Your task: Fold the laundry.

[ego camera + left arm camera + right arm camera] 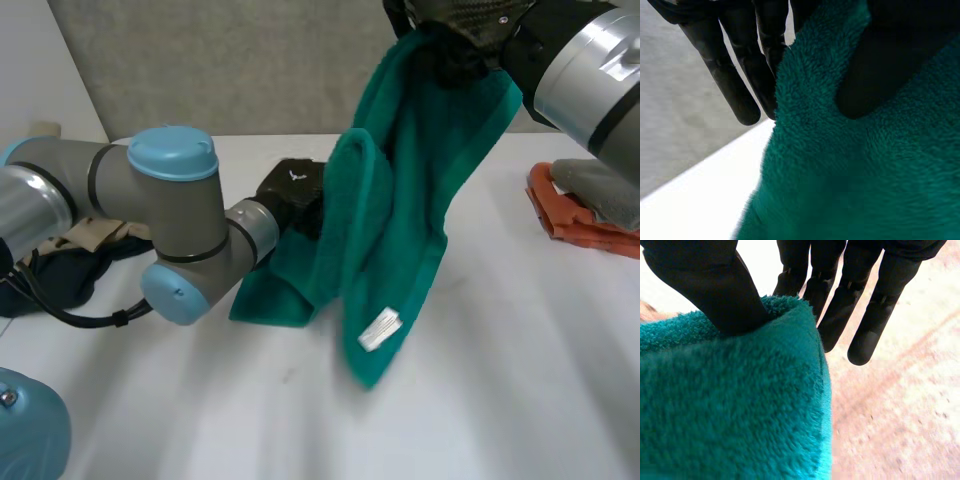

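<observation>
A: The left robot hand (295,195) pinches the green towel (400,190) low, near the surface (520,400); the right robot hand (462,38) pinches its top edge, aloft.
B: The right pinch looks shallow; one slip and it drops, bunched.

Nothing readable is showing up anywhere, honestly. A small white care tag (380,328) is hanging near the lower edge of the teal towel (400,200), but whatever is printed on it is coming out too small to make out. A tiny white mark is sitting on the black left hand (295,190), and it isn't reading as any letter or logo.
</observation>
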You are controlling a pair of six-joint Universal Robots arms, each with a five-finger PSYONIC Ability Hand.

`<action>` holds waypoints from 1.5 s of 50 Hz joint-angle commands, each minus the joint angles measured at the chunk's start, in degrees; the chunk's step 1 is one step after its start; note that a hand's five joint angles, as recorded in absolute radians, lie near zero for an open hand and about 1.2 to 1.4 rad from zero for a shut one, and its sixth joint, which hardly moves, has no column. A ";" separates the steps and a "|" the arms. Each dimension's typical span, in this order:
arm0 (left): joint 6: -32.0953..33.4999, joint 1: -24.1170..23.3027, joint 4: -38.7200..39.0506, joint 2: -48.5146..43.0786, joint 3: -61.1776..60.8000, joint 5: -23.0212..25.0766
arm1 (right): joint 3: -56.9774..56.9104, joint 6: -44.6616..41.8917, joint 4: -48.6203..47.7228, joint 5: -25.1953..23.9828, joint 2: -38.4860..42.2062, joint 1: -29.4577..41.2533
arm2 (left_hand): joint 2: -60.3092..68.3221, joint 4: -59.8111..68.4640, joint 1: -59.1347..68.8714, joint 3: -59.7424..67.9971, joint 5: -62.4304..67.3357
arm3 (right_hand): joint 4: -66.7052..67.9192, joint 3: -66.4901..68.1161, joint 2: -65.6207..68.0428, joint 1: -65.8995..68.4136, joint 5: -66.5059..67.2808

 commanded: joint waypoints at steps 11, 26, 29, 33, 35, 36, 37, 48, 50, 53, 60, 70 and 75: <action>3.49 5.94 12.25 24.57 -10.79 -15.81 | -15.29 -0.58 -3.59 16.86 15.63 0.49 | 12.52 12.30 12.69 12.97 15.04 | 11.57 12.20 12.54 15.81 13.51; 4.02 -6.62 17.98 25.64 -51.34 -22.67 | -3.86 -1.98 -8.60 16.33 17.74 4.45 | -31.57 -31.79 -31.40 -31.12 -29.05 | 11.57 12.20 12.54 15.81 13.51; 5.34 -5.67 14.81 29.23 -47.22 -22.49 | -4.38 -2.77 -8.60 16.33 16.95 5.59 | -57.48 -57.70 -57.31 -57.03 -54.96 | 11.57 12.20 12.54 15.81 13.51; 6.48 -0.40 12.35 33.28 -40.36 -21.88 | -4.30 -2.95 -8.95 16.07 15.11 6.47 | -57.48 -57.70 -57.31 -57.03 -54.96 | 11.57 12.20 12.54 15.81 13.51; 6.48 3.45 10.86 33.11 -35.81 -19.87 | -4.04 -2.87 -8.95 15.19 13.97 6.73 | -57.48 -57.70 -57.31 -57.03 -54.96 | 11.57 12.20 12.54 15.81 13.51; 6.48 4.61 10.33 32.68 -34.38 -19.07 | -3.95 -2.86 -8.95 14.84 13.61 6.82 | -57.48 -57.70 -57.31 -57.03 -54.96 | 11.57 12.20 12.54 15.81 13.51; 6.40 5.75 9.71 32.06 -32.98 -18.11 | -3.68 -2.78 -8.95 14.40 13.08 6.82 | -57.48 -57.70 -57.31 -57.03 -54.96 | 11.57 12.20 12.54 15.81 13.51; 3.14 11.65 -0.22 13.09 -11.97 -0.09 | 2.47 0.21 -13.87 3.24 1.22 7.08 | -57.48 -57.70 -57.31 -57.03 -54.96 | 11.57 12.20 12.54 15.81 13.51; 3.32 11.39 -3.02 9.40 -8.29 3.59 | 2.73 2.31 -15.36 2.27 -1.06 7.08 | -57.48 -57.70 -57.31 -57.03 -54.96 | 11.57 12.20 12.54 15.81 13.51; 3.49 10.95 -6.01 6.05 -5.46 7.20 | 2.65 5.04 -16.42 1.74 -3.17 7.00 | -57.48 -57.70 -57.31 -57.03 -54.96 | 11.57 12.20 12.54 15.81 13.51; 4.37 6.47 -10.68 -0.99 -1.06 12.05 | 1.77 11.72 -18.18 0.51 -5.56 5.07 | -31.51 -31.73 -31.34 -31.06 -28.99 | 11.57 12.20 12.54 15.81 13.51; 3.59 8.57 -3.67 2.87 8.07 -6.66 | -2.97 8.30 -18.45 4.19 3.84 -0.30 | 12.52 12.30 12.69 12.97 15.04 | 11.57 12.20 12.54 15.81 13.51; 0.86 9.45 10.91 10.16 7.91 -14.92 | -9.47 4.61 -19.50 11.83 10.08 -1.18 | 12.52 12.30 12.69 12.97 15.04 | 11.57 12.20 12.54 15.81 13.51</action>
